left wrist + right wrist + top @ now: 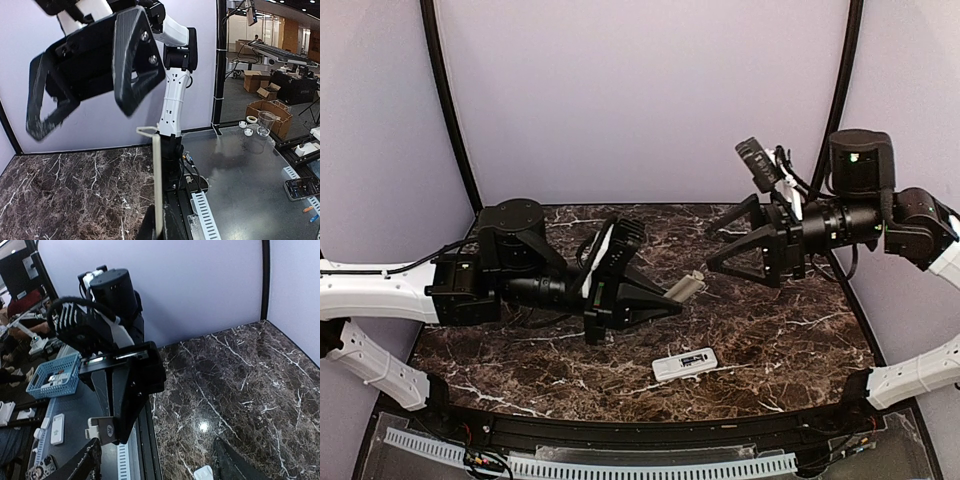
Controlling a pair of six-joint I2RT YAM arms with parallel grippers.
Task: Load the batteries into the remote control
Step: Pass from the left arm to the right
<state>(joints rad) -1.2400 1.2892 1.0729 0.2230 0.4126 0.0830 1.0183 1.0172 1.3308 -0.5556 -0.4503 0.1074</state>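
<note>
The white remote control (685, 364) lies on the marble table, a dark patch showing along its middle. I cannot make out the batteries as separate things. My left gripper (668, 301) is shut on a small flat white cover piece (686, 287), held above the table. In the left wrist view the cover piece (158, 180) stands edge-on out of the shut jaws. My right gripper (711, 250) hangs open just right of the cover's far end, not touching it. The right wrist view shows the cover piece (101, 429) in the left gripper, and one corner of the remote control (205, 473).
Dark marble tabletop (790, 340) with a black raised front edge (620, 435). A slotted white cable duct (650, 467) runs along the near side. The two arms face each other over the table's middle. Purple walls close in the back and sides.
</note>
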